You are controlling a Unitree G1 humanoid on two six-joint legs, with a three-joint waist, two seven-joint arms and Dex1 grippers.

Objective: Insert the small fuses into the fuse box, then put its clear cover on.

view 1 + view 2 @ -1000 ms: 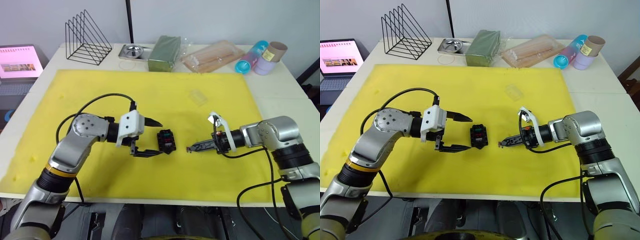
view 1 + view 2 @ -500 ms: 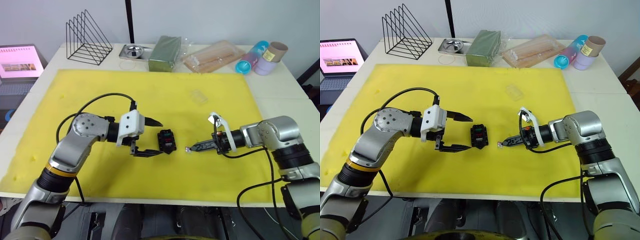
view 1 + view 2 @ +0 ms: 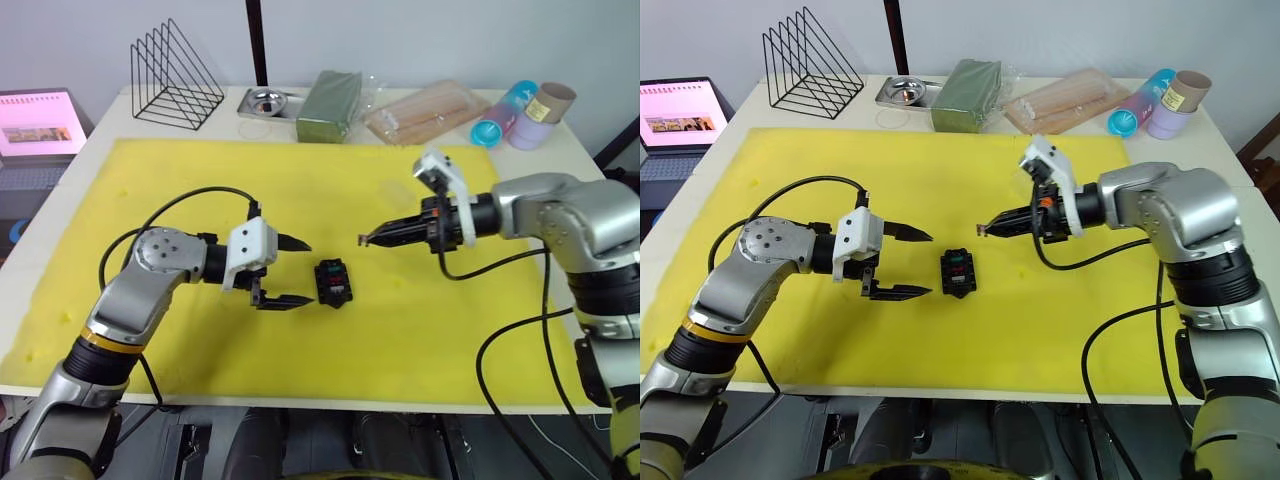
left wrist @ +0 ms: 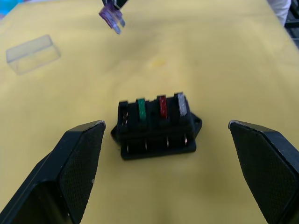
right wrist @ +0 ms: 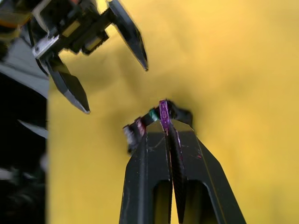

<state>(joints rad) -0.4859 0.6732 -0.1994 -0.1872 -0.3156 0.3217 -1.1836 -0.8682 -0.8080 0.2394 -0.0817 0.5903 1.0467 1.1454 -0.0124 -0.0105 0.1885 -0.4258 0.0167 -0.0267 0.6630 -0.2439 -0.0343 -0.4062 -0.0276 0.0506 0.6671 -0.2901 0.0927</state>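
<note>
Sitting near the middle of the yellow mat [image 3: 200, 180], the fuse box [image 3: 333, 281] already carries three fuses: green [image 4: 141, 108], red [image 4: 161, 105] and grey [image 4: 181, 103] stand side by side in its slots, with one slot beside the green one empty. The purple fuse [image 4: 112, 16] is in the air, nipped at the very tip of the right pincer [image 3: 364, 240], whose fingers are pressed together on it, hovering up at about one o'clock from the box and well above it. On the box's nine o'clock side waits the left pincer [image 3: 294, 271], fingers spread wide and empty, flanking the box without touching it. The clear cover [image 4: 32, 53] lies on the mat, well apart from the box.

Next comes the tricky bit, by my reading: lowering that purple fuse into the last slot. The grip is only on the fuse's top edge, so a slight tilt could let the blades miss the slot and skid the unbraced box across the mat, or pop the fuse free. Beyond the mat, a wire rack [image 3: 175, 75], a green packet [image 3: 328, 105] and some tubes [image 3: 520, 110] crowd the worktop's twelve o'clock edge.
</note>
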